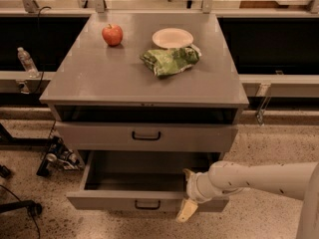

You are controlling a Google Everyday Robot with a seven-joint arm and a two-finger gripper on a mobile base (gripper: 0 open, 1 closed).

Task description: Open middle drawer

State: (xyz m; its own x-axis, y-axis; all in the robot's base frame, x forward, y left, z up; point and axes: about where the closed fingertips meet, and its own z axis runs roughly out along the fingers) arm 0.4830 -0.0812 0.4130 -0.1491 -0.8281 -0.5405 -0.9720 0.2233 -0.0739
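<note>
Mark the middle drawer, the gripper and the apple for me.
middle drawer [109, 202], camera view, left part of its grey front
gripper [188, 195], camera view, its tip at the drawer front
apple [112, 34], camera view, middle of the fruit

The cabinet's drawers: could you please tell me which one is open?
The middle drawer, the lower of the two in view: it is pulled out with its tray exposed, and the gripper is at its front. The drawer above it sits flush.

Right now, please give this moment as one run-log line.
middle drawer: pulled out | gripper: at its front edge, right of handle | cabinet top: apple, plate, green bag
</note>
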